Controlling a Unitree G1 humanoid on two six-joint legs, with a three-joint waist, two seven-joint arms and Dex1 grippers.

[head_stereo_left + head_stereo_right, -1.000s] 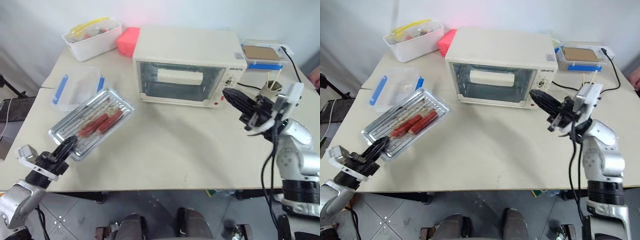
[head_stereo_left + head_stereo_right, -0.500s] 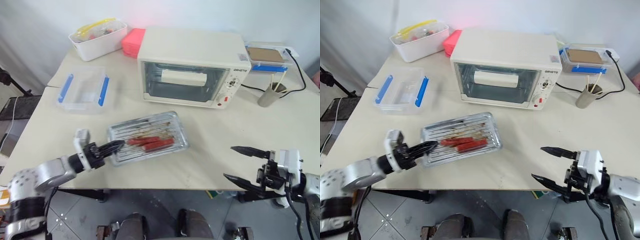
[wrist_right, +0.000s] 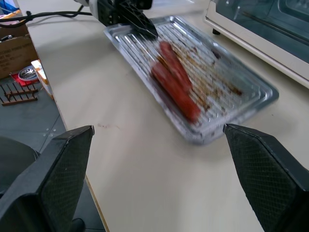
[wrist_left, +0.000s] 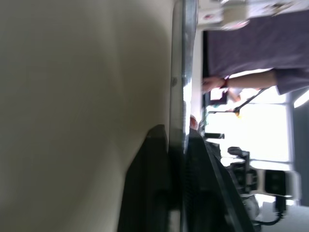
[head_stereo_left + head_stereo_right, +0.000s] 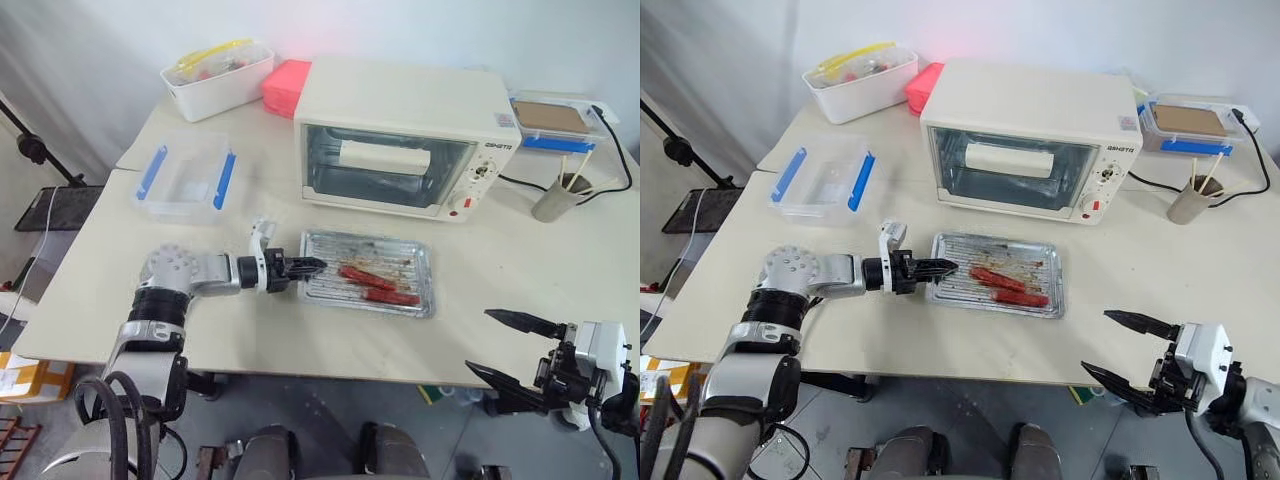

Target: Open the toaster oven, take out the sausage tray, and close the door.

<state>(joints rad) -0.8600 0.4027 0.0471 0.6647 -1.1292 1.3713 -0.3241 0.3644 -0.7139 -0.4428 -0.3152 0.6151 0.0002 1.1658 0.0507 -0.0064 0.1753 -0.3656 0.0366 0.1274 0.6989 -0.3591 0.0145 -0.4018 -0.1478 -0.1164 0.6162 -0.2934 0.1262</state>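
Sausage tray sits on the counter just in front of the shut toaster oven, left hand pinching its rim, prob to slide it, right hand wide apart & idle.

Head cameras: we look forward and down from above the near edge over the whole worktop, both eyes sharing the toaster oven at the far side and the sausage tray in front of it. Left wrist camera: we sit very close, sighting along the tray's rim. Right wrist camera: we look low and near across the worktop at the same tray and the oven's lower front.
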